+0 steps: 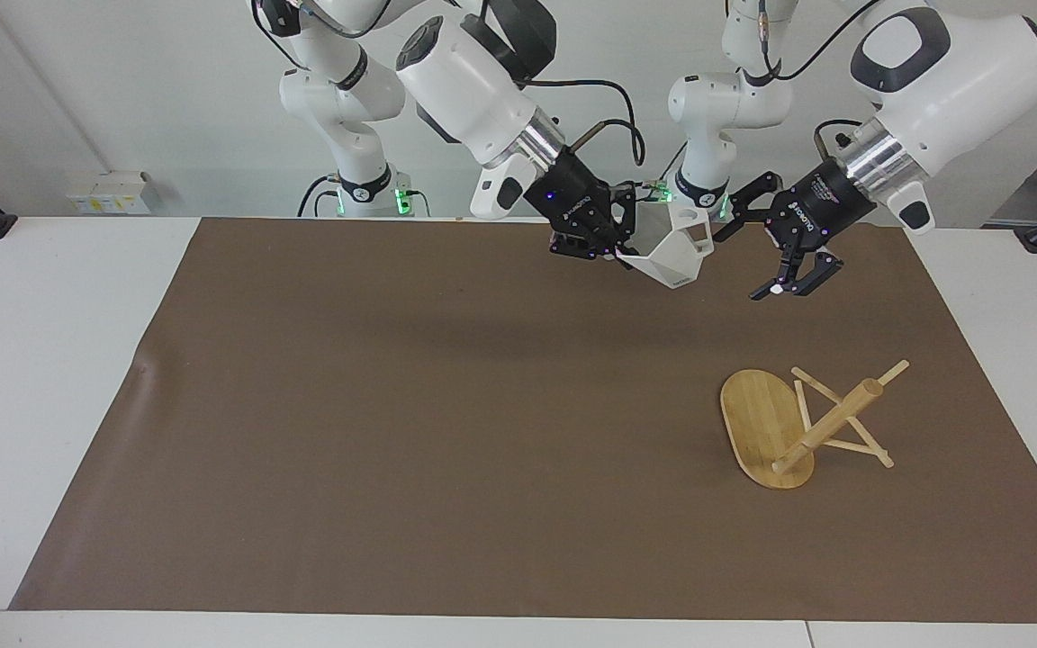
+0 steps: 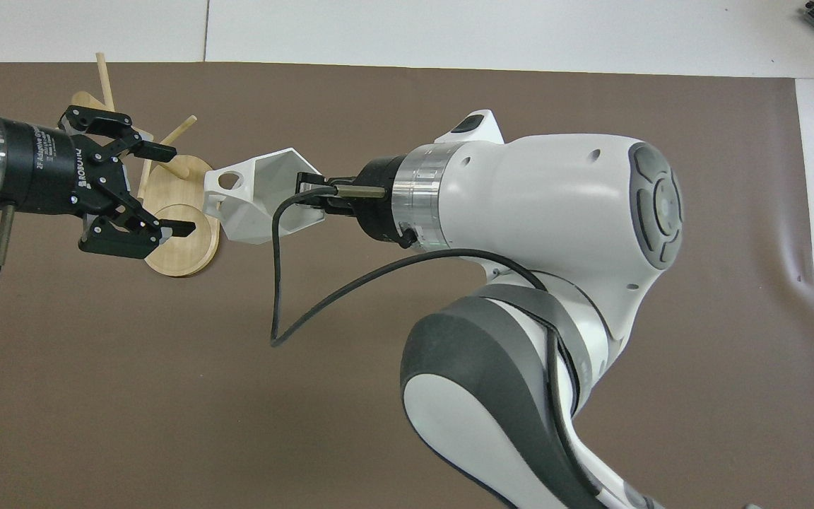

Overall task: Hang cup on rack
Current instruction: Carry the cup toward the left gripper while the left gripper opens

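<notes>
White cup [image 1: 670, 255] hangs in the air over the mat, clenched at its rim by the right tool [image 1: 610, 244]; its handle points toward three o'clock in the facing view, at the left tool [image 1: 757, 253], spread wide. For a clean handover, close squarely on the handle. Bamboo rack [image 1: 802, 423] stands upright with its post running from seven to one o'clock.

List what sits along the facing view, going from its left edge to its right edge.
Right claw, shut on the rim of the cup → that cup, held up in the air → left claw, open beside the cup → rack, standing upright on the brown mat.
</notes>
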`<act>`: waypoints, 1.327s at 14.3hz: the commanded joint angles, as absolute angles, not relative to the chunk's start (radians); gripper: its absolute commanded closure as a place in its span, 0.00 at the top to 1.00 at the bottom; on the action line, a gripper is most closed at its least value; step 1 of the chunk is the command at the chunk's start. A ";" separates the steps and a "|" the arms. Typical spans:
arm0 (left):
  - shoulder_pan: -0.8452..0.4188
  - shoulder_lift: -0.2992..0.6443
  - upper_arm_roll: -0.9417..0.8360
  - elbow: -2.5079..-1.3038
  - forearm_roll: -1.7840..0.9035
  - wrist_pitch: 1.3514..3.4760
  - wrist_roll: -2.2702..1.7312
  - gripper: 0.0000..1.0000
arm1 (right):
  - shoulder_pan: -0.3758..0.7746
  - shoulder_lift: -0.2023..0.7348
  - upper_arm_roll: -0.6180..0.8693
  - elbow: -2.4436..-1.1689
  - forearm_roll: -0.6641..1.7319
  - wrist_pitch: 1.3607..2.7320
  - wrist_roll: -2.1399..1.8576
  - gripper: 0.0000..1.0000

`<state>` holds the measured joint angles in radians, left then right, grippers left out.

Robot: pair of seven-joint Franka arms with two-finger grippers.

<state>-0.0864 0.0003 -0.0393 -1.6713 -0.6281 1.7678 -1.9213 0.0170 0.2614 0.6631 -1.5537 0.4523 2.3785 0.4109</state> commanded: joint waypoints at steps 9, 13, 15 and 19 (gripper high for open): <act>-0.107 -0.084 -0.034 -1.782 -0.632 1.641 -1.796 1.00 | 0.009 0.253 0.690 -1.566 0.476 2.402 0.437 0.00; -0.101 -0.110 -0.034 -1.848 -0.664 1.707 -1.766 1.00 | 0.009 0.253 0.690 -1.566 0.476 2.401 0.437 0.00; -0.098 -0.114 -0.034 -1.855 -0.682 1.718 -1.763 1.00 | 0.009 0.253 0.690 -1.568 0.476 2.401 0.436 0.00; -0.094 -0.114 -0.032 -1.858 -0.735 1.732 -1.755 1.00 | 0.009 0.253 0.690 -1.568 0.476 2.401 0.436 0.00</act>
<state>-0.0978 -0.0799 -0.0351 -1.8135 -0.6986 1.6992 -1.7766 0.0197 0.2614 0.6752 -1.5537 0.4523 2.3785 0.4222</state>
